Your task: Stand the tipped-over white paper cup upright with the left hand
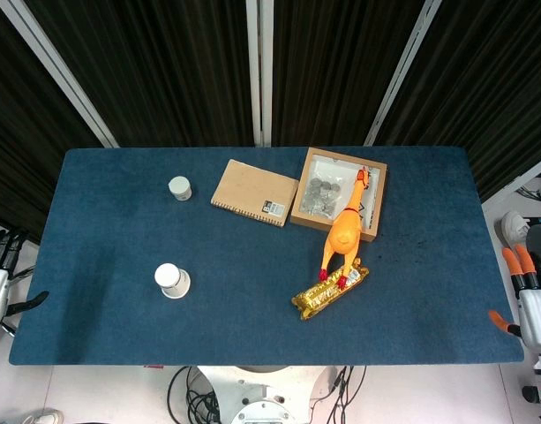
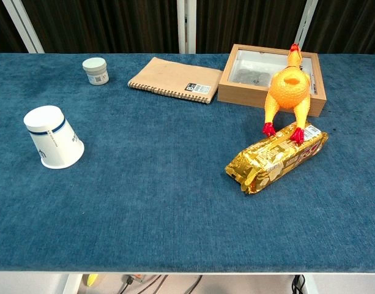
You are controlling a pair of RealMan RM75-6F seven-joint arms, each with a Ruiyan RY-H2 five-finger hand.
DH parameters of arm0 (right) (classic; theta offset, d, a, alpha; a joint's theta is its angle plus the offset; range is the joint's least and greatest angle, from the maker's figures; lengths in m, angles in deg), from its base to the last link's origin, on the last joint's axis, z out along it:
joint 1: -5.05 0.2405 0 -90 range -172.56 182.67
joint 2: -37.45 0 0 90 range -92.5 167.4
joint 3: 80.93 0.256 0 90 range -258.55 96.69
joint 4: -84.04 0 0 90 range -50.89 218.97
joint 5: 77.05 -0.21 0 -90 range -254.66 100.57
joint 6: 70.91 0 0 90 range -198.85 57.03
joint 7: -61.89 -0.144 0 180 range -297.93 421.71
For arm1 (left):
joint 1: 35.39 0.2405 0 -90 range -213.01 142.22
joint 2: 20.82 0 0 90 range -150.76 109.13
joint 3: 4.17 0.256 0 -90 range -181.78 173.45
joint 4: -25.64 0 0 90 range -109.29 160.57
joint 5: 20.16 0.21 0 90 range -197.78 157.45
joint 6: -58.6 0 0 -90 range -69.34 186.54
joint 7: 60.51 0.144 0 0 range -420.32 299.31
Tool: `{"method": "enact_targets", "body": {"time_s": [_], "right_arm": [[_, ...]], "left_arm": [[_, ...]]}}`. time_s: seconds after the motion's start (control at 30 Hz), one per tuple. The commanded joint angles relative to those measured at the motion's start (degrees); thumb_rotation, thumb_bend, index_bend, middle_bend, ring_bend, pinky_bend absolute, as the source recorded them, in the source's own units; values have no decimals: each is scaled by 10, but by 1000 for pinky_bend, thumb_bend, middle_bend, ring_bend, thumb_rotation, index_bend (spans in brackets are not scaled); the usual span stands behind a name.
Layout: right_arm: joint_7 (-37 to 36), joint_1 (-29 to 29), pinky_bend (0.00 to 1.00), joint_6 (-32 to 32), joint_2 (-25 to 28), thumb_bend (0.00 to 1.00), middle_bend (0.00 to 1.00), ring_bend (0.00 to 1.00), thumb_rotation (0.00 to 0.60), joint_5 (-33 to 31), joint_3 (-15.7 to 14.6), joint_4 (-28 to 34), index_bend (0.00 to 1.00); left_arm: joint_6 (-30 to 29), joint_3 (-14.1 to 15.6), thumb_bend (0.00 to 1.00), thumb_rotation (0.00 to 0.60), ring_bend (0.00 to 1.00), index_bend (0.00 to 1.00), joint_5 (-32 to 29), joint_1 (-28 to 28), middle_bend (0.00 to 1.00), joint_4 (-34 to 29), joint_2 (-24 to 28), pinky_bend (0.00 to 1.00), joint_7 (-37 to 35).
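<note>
The white paper cup (image 1: 172, 280) with a blue band sits on the left part of the blue table (image 1: 111, 327). In the chest view the cup (image 2: 52, 137) shows its narrow closed base on top and its wide rim low against the cloth, leaning slightly. My left hand (image 1: 0, 284) hangs off the table's left edge, well left of the cup, with dark fingers spread and nothing in it. Beyond the right edge, my right hand (image 1: 528, 296) with orange fingertips is also spread and holds nothing. Neither hand shows in the chest view.
A small white jar (image 1: 179, 187) stands behind the cup. A brown spiral notebook (image 1: 254, 193) and a wooden box (image 1: 376, 205) lie at the back centre. A yellow rubber chicken (image 1: 345, 231) leans from the box onto a gold snack packet (image 1: 330, 289).
</note>
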Motion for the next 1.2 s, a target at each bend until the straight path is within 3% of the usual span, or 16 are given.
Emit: {"method": "enact_targets", "body": {"time_s": [0.03,0.3,0.6,0.83,1.2], "right_arm": [[-1,-1,0,6,-2,2,0,0,600,9,5,-2,0],[-8,-9,0,16,-6,4,0,0,600,22,19,-12,0],[-28,-22,0,21,2,13,0,0,600,26,34,-19,0],[-45,-28,0,31,8,20,0,0,600,24,46,-22,0],[-80,-33,0,51,25,25,0,0,600,19,62,-20,0]], "left_arm": [[5,4,110,600,0,55,1,1,7,-13,8,70,7],[-1,7,113,600,0,55,4,5,7,-33,12,69,28],[7,14,113,600,0,54,52,-19,7,-87,32,69,53],[83,15,113,600,0,50,69,-70,7,-181,59,69,146],[234,2,114,600,0,51,30,-161,6,-270,25,70,306]]}}
